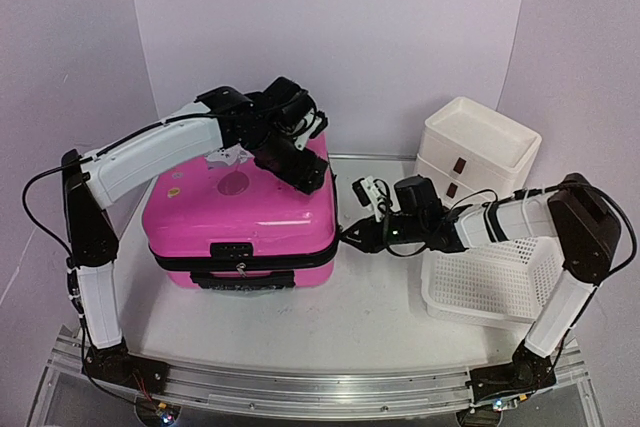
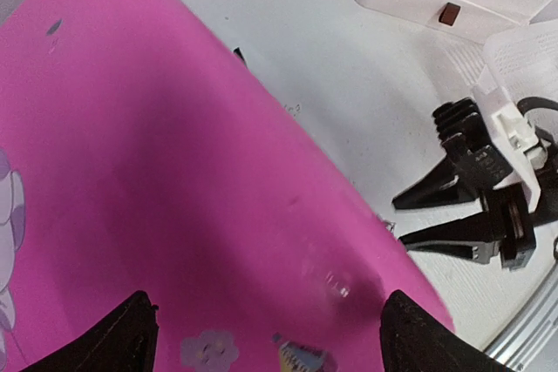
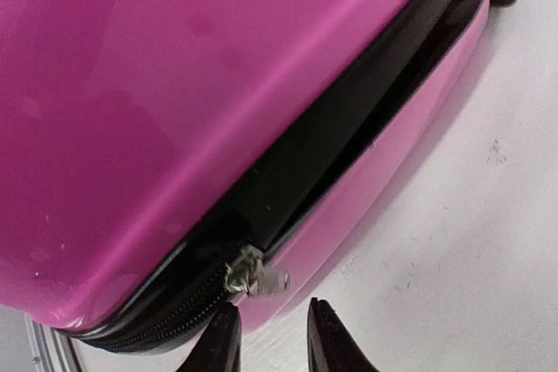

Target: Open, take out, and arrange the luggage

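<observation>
The left arm [image 1: 150, 155] and the right arm [image 1: 560, 312] are built from smooth white links joined by blocky black joint housings [image 1: 85, 217]. Each is carried on a black base [image 1: 122, 362], and thin black cables [image 1: 28, 190] are looped along the outside. The right gripper [image 2: 397, 222] is made up of two black, tapering fingers [image 2: 440, 189] with a ribbed black block [image 2: 458, 119] behind them, fixed to a white bracket [image 2: 514, 128]. Of the left gripper [image 2: 275, 337], only two dark, pointed fingertips [image 2: 131, 333] are seen. In the right wrist view, the tips are shown as narrow, black and gently curved.
</observation>
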You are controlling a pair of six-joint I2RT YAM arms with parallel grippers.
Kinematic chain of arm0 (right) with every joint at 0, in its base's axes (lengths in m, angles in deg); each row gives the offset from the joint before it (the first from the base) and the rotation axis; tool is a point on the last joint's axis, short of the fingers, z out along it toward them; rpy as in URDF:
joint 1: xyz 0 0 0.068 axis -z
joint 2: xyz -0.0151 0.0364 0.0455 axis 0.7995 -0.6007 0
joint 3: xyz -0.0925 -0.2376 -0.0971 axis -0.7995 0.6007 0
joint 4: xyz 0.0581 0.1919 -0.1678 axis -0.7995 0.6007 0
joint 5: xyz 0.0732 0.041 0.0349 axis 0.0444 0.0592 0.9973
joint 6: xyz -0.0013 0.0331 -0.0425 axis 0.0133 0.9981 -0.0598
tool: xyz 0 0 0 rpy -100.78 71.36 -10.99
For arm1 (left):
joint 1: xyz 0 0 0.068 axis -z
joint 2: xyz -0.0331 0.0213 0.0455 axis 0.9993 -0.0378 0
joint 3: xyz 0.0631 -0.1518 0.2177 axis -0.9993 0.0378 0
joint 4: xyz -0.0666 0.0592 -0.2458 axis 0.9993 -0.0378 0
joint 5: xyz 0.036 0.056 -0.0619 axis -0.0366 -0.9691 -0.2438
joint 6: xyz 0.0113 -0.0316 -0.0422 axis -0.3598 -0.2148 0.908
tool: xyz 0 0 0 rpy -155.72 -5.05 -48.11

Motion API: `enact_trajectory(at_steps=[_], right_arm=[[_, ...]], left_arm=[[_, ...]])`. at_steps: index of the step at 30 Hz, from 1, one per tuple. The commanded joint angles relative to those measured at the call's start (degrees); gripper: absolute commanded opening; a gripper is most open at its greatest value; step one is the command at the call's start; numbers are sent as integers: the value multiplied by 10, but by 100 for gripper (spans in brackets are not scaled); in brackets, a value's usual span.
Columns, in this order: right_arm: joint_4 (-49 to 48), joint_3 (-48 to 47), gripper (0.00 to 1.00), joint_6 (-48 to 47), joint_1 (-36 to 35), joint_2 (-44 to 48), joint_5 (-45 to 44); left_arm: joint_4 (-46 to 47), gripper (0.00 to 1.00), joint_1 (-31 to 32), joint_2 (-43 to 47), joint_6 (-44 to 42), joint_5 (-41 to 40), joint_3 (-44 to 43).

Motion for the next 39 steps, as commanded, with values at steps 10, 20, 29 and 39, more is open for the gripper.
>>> enact_trajectory(at_steps=[10,20,29,39], right_arm=[[308,-19,93,129,3,181,0],[280,-147,98,243,-7,144,65],[258,-236,97,282,-41,50,-9],[266,-261,82,266,-40,8,-78]], left_arm=[[-51,99,-324,431,35,169,337],[83,97,-604,520,48,506,540],[190,89,-600,502,79,622,622],[184,80,-431,531,111,510,670]])
